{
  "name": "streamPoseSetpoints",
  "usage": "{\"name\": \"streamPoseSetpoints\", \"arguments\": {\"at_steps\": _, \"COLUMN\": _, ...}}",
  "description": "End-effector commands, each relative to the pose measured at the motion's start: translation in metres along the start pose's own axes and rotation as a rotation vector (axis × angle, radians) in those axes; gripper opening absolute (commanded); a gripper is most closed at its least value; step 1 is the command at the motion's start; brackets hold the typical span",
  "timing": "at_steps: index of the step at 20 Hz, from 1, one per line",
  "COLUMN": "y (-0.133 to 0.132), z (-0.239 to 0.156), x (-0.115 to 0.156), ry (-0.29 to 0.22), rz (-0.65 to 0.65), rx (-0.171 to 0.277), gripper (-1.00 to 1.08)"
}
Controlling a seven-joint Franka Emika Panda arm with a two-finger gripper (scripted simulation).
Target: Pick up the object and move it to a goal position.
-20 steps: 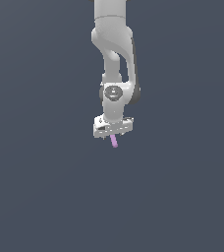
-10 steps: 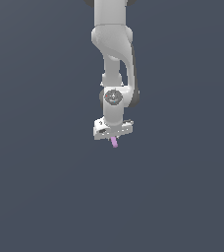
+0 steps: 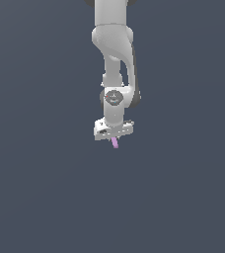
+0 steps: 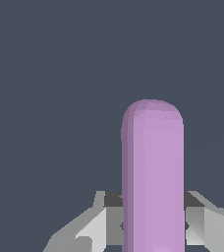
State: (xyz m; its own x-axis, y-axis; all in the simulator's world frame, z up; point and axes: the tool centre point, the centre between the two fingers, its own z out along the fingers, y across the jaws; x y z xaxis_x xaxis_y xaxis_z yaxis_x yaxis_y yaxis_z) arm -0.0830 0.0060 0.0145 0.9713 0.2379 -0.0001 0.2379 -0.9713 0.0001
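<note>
The object is a thin pale lilac peg (image 3: 115,143) with a rounded end. In the exterior view it sticks out downward from below my white gripper (image 3: 113,138), which hangs in mid-air from the white arm. In the wrist view the peg (image 4: 153,177) fills the middle, clamped between the two grey fingers (image 4: 97,224), rounded tip pointing to the top of the picture. The gripper is shut on the peg. The peg's upper part is hidden inside the hand in the exterior view.
Only a plain dark grey-blue background (image 3: 35,188) shows around the arm in both views. No table, edges, containers or other objects are visible.
The arm and gripper have shifted very slightly with the peg still held; otherwise nothing has visibly changed.
</note>
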Motion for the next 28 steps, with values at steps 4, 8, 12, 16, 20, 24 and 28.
{"name": "streamPoseSetpoints", "arguments": {"at_steps": 4, "y": -0.003, "z": -0.007, "x": 0.006, "ry": 0.0, "rz": 0.0, "rx": 0.0, "gripper": -1.0}}
{"name": "streamPoseSetpoints", "arguments": {"at_steps": 8, "y": -0.009, "z": -0.021, "x": 0.018, "ry": 0.0, "rz": 0.0, "rx": 0.0, "gripper": -1.0}}
{"name": "streamPoseSetpoints", "arguments": {"at_steps": 12, "y": -0.018, "z": -0.04, "x": 0.035, "ry": 0.0, "rz": 0.0, "rx": 0.0, "gripper": -1.0}}
{"name": "streamPoseSetpoints", "arguments": {"at_steps": 16, "y": -0.029, "z": -0.066, "x": 0.057, "ry": 0.0, "rz": 0.0, "rx": 0.0, "gripper": -1.0}}
{"name": "streamPoseSetpoints", "arguments": {"at_steps": 20, "y": -0.041, "z": -0.094, "x": 0.082, "ry": 0.0, "rz": 0.0, "rx": 0.001, "gripper": -1.0}}
{"name": "streamPoseSetpoints", "arguments": {"at_steps": 24, "y": -0.054, "z": -0.123, "x": 0.109, "ry": 0.0, "rz": 0.0, "rx": 0.001, "gripper": -1.0}}
{"name": "streamPoseSetpoints", "arguments": {"at_steps": 28, "y": -0.064, "z": -0.148, "x": 0.132, "ry": 0.0, "rz": 0.0, "rx": 0.001, "gripper": -1.0}}
